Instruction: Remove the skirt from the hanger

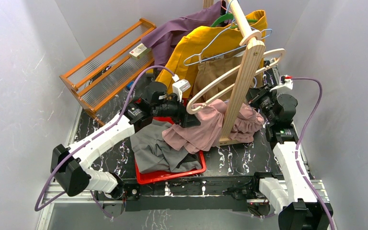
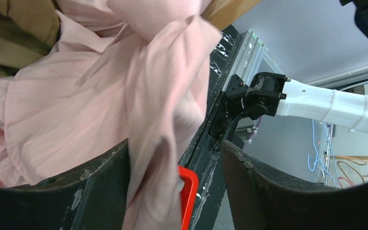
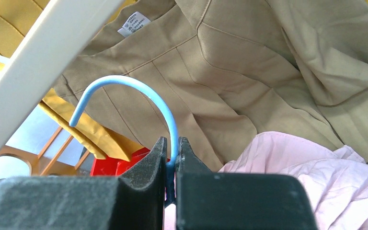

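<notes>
The pink skirt (image 1: pixel 206 127) hangs in the air behind the post of the wooden rack, partly over the red tray. My left gripper (image 1: pixel 186 116) sits at its left edge. In the left wrist view that gripper (image 2: pixel 175 153) is open, and a fold of the skirt (image 2: pixel 100 96) hangs between the jaws against the left finger, not pinched. In the right wrist view my right gripper (image 3: pixel 172 143) is shut on the light blue wire hook of the hanger (image 3: pixel 124 81), with the skirt (image 3: pixel 306 167) bunched just to its right. The rest of the hanger is hidden.
A tilted wooden rack post (image 1: pixel 239 81) stands between the arms, carrying tan (image 1: pixel 215 72), yellow (image 1: pixel 206 43) and purple (image 1: pixel 177 31) garments. A grey garment (image 1: pixel 155 151) fills the red tray (image 1: pixel 172 175). A wooden slatted shelf (image 1: pixel 108 64) leans at the back left.
</notes>
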